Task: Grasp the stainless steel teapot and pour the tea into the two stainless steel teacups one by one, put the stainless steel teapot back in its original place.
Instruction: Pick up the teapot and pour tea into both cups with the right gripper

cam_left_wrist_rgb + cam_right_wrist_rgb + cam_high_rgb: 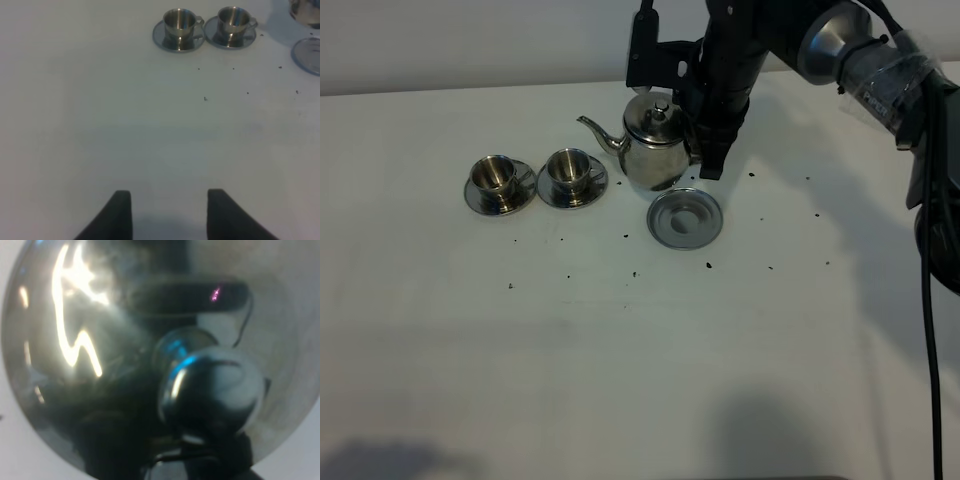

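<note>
The stainless steel teapot (653, 148) is upright, just behind the round steel coaster (685, 218), its original place, and off it. Its thin spout points left toward the two stainless steel teacups (495, 175) (570, 168), each on its own saucer. My right gripper (708, 150) comes down at the pot's handle side and is shut on it. The right wrist view is filled by the pot's lid and knob (215, 390), with the dark fingers showing at the bottom edge. My left gripper (170, 215) is open over bare table, well short of the teacups (181, 22) (235, 20). Whether the pot touches the table I cannot tell.
The white table (620, 360) is dotted with small dark specks (707, 265) around the coaster and in front of the cups. The right arm's black cable (927, 300) hangs along the right edge.
</note>
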`<state>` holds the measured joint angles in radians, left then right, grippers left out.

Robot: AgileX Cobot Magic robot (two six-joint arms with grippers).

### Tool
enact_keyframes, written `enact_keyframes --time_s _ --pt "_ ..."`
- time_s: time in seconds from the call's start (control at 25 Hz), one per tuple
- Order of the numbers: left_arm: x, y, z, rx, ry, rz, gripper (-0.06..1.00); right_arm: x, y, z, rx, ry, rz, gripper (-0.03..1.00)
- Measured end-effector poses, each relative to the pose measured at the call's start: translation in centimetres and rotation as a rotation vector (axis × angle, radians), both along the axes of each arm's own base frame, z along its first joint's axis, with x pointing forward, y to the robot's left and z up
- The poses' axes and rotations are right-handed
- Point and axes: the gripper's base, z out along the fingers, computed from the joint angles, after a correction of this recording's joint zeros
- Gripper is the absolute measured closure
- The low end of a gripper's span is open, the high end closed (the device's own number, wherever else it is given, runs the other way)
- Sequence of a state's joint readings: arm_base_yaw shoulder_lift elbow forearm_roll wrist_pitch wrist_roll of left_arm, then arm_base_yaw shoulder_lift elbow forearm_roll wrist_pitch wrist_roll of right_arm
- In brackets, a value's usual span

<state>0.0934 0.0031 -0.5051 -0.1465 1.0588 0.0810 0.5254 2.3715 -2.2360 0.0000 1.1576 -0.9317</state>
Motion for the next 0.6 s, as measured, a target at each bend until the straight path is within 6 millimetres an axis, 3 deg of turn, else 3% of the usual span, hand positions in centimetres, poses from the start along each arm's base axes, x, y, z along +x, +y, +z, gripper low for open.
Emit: enact_keyframes --time_s 0.32,0.6 --pt "0.0 0.0 0.0 0.0 0.0 0.0 0.56 0.5 1.5 0.5 -0.007 -0.167 -0.007 0.79" --pt "0.0 0.0 0.0 0.0 0.0 0.0 0.56 1.7 1.4 -1.6 -0.076 -0.246 0.009 0.79"
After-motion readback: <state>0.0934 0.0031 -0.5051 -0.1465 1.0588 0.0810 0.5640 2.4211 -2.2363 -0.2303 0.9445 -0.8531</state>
